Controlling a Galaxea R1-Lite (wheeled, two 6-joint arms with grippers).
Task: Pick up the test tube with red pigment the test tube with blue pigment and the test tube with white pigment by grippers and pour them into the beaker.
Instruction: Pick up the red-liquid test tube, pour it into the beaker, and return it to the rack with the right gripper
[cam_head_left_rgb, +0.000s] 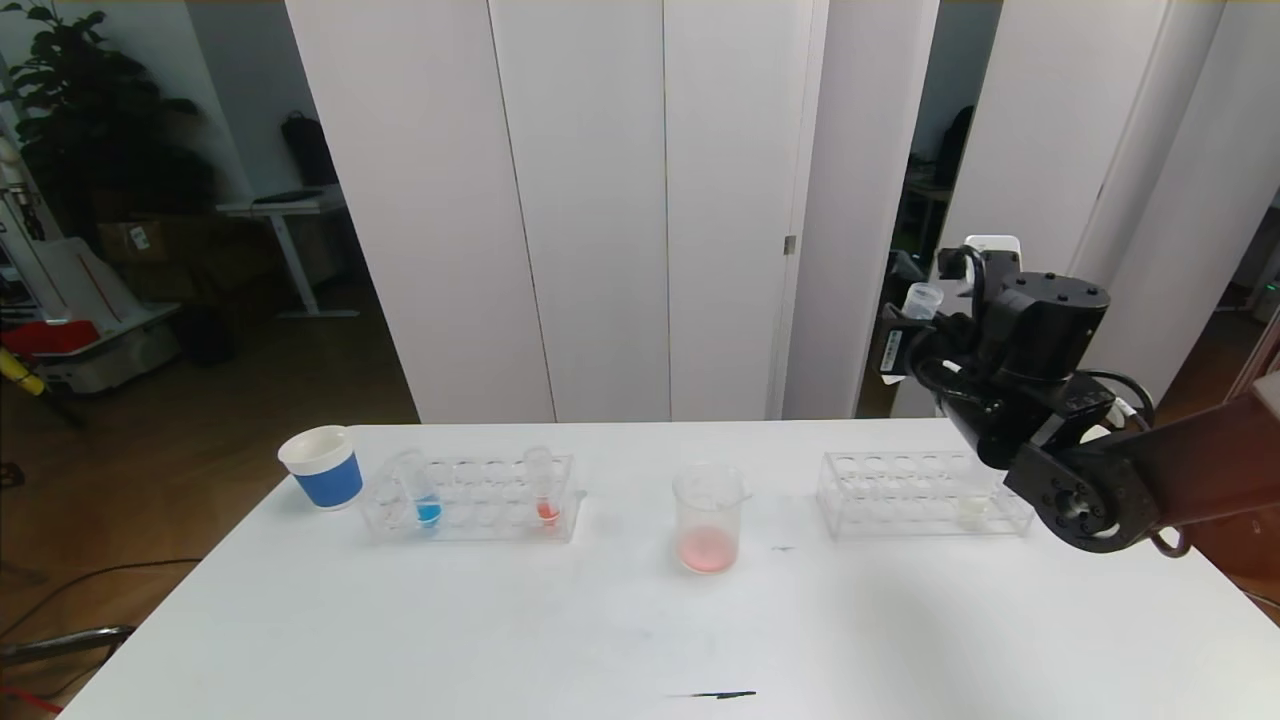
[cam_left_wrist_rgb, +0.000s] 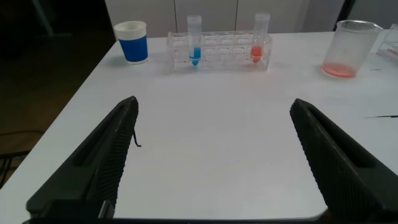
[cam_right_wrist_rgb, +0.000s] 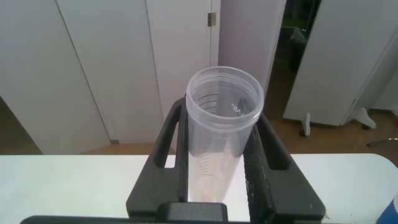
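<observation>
Up on the right, well above the tabletop (cam_head_left_rgb: 640, 620), your right gripper (cam_head_left_rgb: 915, 325) is clamped on a clear test tube (cam_right_wrist_rgb: 217, 137), mouth up. It looks nearly drained; the wrist view shows only a faint reddish trace at the bottom. The beaker (cam_head_left_rgb: 708, 520) already has a pinkish-red puddle in it, so I'd guess the red pour is done and you're on the hand-back step for this tube.

The test tube with blue pigment (cam_head_left_rgb: 423, 495) sits in the left rack (cam_head_left_rgb: 470, 500) next to a blue paper cup (cam_head_left_rgb: 322, 467), with 1 more red-filled tube (cam_head_left_rgb: 545, 490) a few slots over. The test tube with white pigment (cam_head_left_rgb: 970, 508) looks to be in the right rack (cam_head_left_rgb: 920, 495), partly hidden behind your arm.

Your left gripper (cam_left_wrist_rgb: 211, 155) is spread wide and holding nothing, low over the near edge of the tabletop.

Next move, as I see it: lower the spent tube into a free slot of the right rack, keep it upright, then go for white or blue. Watch your elbow near that rack.
</observation>
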